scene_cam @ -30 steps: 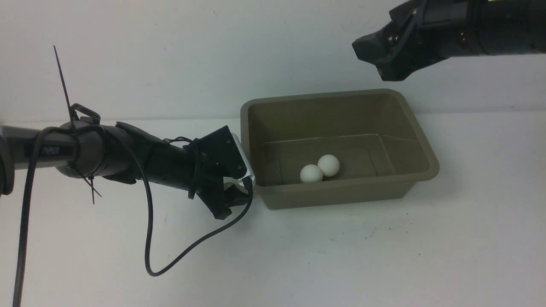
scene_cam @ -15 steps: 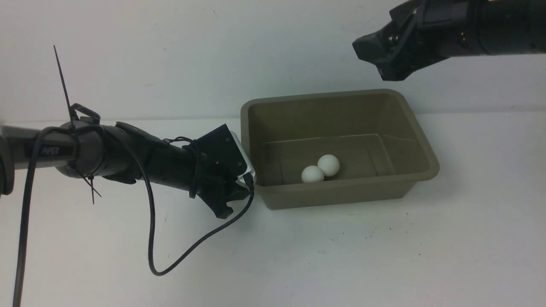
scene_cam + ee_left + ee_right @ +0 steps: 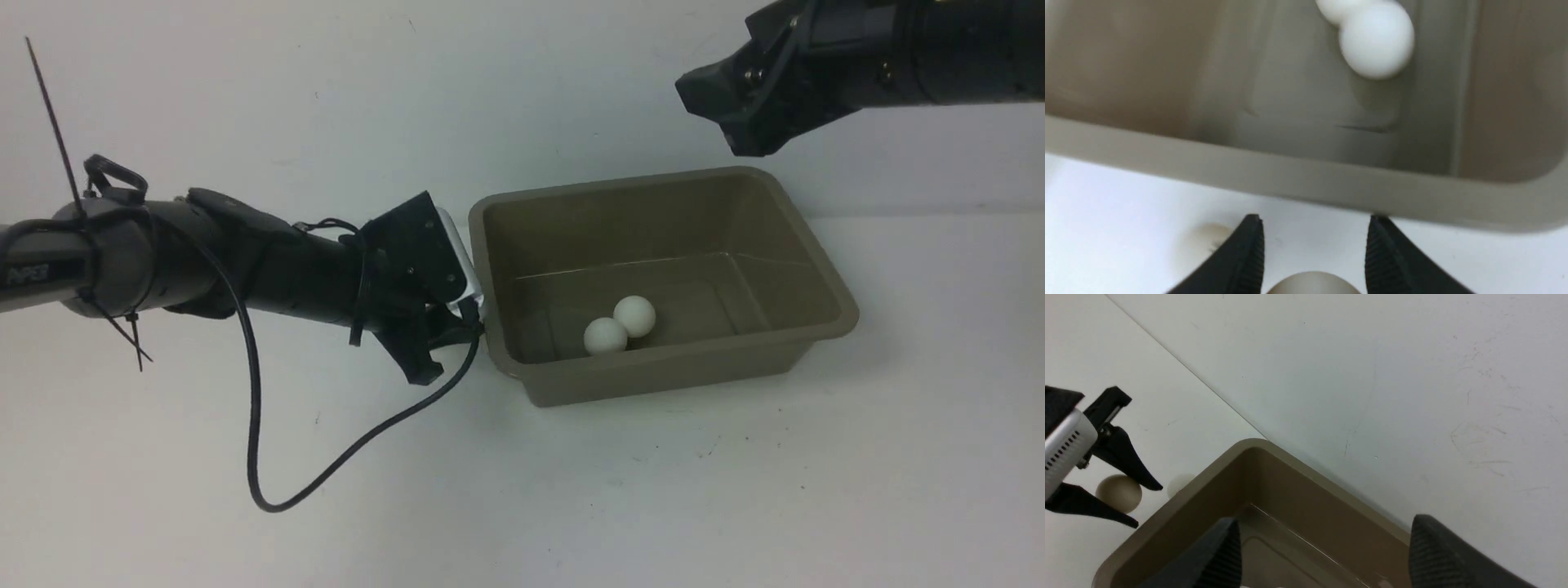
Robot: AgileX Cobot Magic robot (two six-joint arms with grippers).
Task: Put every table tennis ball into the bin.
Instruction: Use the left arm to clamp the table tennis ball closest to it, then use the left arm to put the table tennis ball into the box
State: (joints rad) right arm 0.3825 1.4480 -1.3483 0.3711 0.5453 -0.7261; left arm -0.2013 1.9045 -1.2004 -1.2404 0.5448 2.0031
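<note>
Left wrist view, left gripper clamped on table tennis ball, beside bin, right gripper wide, empty.

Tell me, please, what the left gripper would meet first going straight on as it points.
Probably the rim of the bin, just ahead of the left gripper, whose jaws hold a table tennis ball.

Soft, even light is falling from above, washing the white bench pale and laying a faint shadow beside the bin. The left wrist view is blurring; the front view is showing slight grain.
</note>
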